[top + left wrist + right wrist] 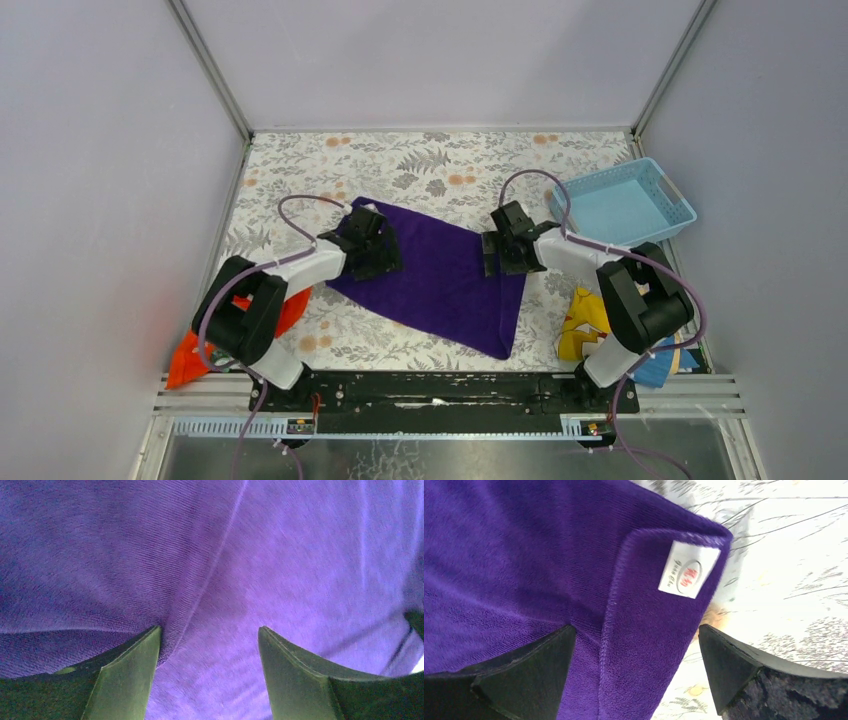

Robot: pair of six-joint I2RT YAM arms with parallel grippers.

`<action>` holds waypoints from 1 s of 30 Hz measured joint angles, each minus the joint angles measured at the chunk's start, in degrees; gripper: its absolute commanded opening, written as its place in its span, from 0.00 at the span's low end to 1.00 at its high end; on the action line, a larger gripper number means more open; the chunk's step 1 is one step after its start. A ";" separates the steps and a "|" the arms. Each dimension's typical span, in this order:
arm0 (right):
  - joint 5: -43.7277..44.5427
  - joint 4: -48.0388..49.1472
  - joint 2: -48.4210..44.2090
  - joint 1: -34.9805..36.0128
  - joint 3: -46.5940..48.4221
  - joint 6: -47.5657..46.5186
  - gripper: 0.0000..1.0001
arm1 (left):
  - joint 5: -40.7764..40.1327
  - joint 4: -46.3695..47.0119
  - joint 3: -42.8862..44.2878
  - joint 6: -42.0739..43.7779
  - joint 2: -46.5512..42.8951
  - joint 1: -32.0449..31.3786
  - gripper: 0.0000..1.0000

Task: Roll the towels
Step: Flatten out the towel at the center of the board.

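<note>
The deep purple towel [440, 275] lies spread flat in the middle of the floral table. My left gripper [372, 250] is open over its far left edge; in the left wrist view the cloth [250, 565] fills the frame and a crease runs up from between my fingers. My right gripper [503, 255] is open over the towel's far right edge, straddling a narrow folded-over strip with a white label [688, 569]. The orange-red towel [190, 355] lies bunched at the near left, partly hidden under my left arm.
A light blue basket [622, 205] stands at the far right. A yellow-and-blue printed cloth [585, 325] lies at the near right beside my right arm's base. Grey walls close the table on three sides.
</note>
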 measured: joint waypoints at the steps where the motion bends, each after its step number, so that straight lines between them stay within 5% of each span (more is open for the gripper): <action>1: -0.09 0.02 0.44 -0.94 0.46 -0.15 1.00 | 0.15 0.55 -0.90 -1.14 -0.76 -1.51 0.71; 10: 0.98 -1.09 1.27 -7.82 4.24 -3.06 0.99 | 1.92 0.52 -8.26 -14.82 -10.58 -21.57 0.78; 14: -0.76 -1.01 -0.09 -7.80 5.77 -4.90 0.99 | 1.40 -2.80 -5.53 -16.20 -15.54 -22.84 0.80; 17: -2.93 -1.29 -3.34 -7.80 5.77 -6.16 0.99 | -0.50 -5.70 -1.75 -14.47 -18.78 -20.20 0.78; 21: -4.87 -1.29 -7.43 -7.80 5.77 -7.56 1.00 | -2.23 -7.34 2.45 -8.76 -19.61 -8.52 0.75; 30: -6.14 -2.54 -8.22 -7.80 5.77 -8.57 0.98 | -4.72 -12.11 7.78 4.35 -4.70 10.23 0.60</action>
